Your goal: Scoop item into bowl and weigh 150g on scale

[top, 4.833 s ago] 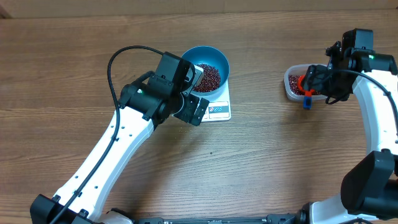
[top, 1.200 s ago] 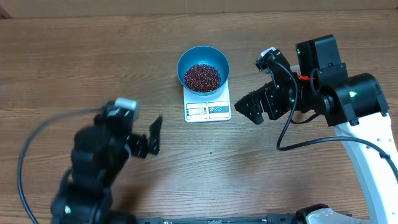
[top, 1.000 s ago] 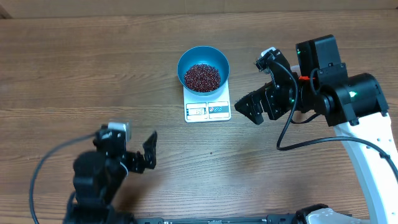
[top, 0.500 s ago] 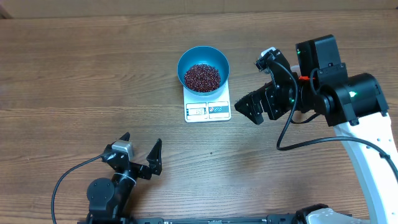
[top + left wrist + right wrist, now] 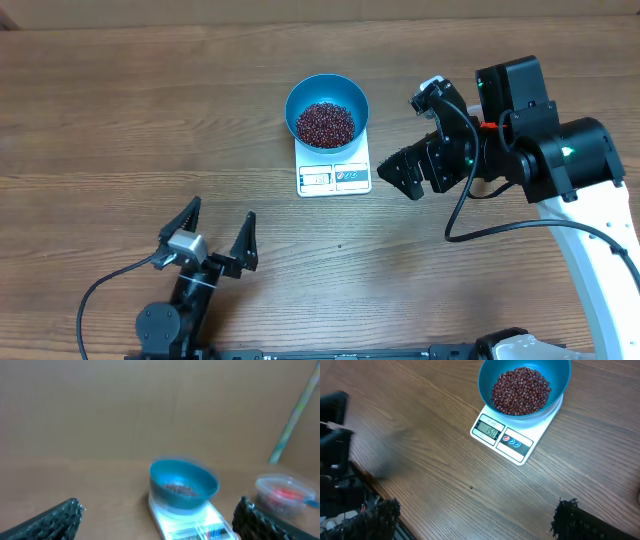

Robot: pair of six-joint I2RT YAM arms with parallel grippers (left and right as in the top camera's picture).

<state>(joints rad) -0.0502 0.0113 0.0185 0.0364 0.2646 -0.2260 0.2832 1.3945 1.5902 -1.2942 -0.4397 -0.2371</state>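
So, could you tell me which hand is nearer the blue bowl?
Right. The right hand hovers just right of the bowl; the left hand is much farther, back toward the robot and left.

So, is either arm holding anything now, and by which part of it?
Nothing is held. The left gripper and the right gripper both have open, empty jaws; the bowl of beans rests on the scale, untouched.

Soft, even light; the bowl (image 5: 327, 112) casts barely any shadow. The left wrist view is blurred all over, bowl included; the overhead and right wrist views are sharp around it.
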